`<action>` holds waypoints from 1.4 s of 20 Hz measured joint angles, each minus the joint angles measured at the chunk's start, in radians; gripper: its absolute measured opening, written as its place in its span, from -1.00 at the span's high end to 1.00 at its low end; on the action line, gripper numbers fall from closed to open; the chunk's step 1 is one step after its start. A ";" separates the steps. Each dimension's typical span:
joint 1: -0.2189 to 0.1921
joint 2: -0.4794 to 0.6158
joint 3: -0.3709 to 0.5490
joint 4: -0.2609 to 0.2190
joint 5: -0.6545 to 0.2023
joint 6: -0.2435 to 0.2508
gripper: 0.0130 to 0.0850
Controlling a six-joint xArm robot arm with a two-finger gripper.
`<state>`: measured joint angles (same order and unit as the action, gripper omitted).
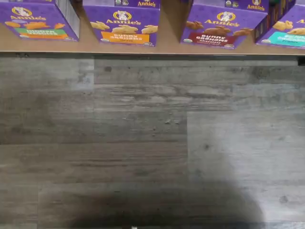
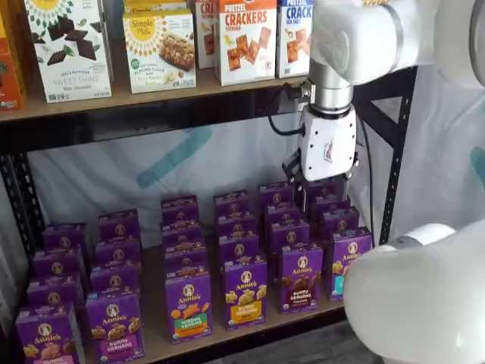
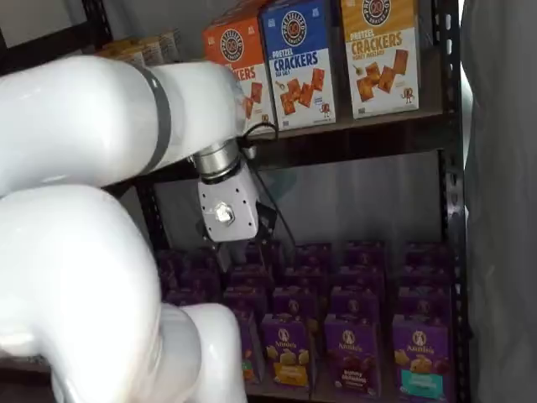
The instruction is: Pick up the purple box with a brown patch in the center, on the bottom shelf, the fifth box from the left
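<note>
The purple box with brown cookies across its middle stands in the front row of the bottom shelf (image 2: pixel 157 340), in both shelf views (image 2: pixel 301 277) (image 3: pixel 351 353). In the wrist view the purple box (image 1: pixel 220 27) stands at the shelf's front edge (image 1: pixel 167 46), between an orange-yellow panel carton (image 1: pixel 124 25) and a teal-patch carton (image 1: pixel 289 31). My gripper (image 2: pixel 326 199) hangs in front of the shelf, up and forward of the purple box. Its two black fingers show a gap between them and hold nothing. In a shelf view only its white body (image 3: pixel 226 210) shows clearly.
Several rows of purple Annie's cartons fill the bottom shelf. An upper shelf (image 2: pixel 151 98) with cracker boxes (image 2: pixel 246 38) sits behind my wrist. Black uprights (image 2: pixel 394 152) stand at the right. Grey wood floor (image 1: pixel 152 143) lies in front of the shelf.
</note>
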<state>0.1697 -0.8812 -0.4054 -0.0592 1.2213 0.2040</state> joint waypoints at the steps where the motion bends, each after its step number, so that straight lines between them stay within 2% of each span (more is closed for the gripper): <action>1: -0.003 0.019 0.008 -0.002 -0.023 -0.001 -1.00; 7: -0.032 0.133 0.072 0.045 -0.215 -0.045 -1.00; 14: -0.066 0.299 0.114 0.075 -0.434 -0.099 -1.00; 17: -0.080 0.400 0.114 0.100 -0.519 -0.134 -1.00; 19: -0.086 0.465 0.117 0.137 -0.591 -0.173 -1.00; 22: -0.087 0.582 0.111 0.128 -0.707 -0.172 -1.00; 24: -0.086 0.667 0.094 0.139 -0.768 -0.184 -1.00; 27: -0.080 0.786 0.067 0.210 -0.862 -0.249 -1.00; 28: -0.082 0.829 0.052 0.204 -0.883 -0.246 -1.00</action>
<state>0.0882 -0.0522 -0.3530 0.1444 0.3386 -0.0418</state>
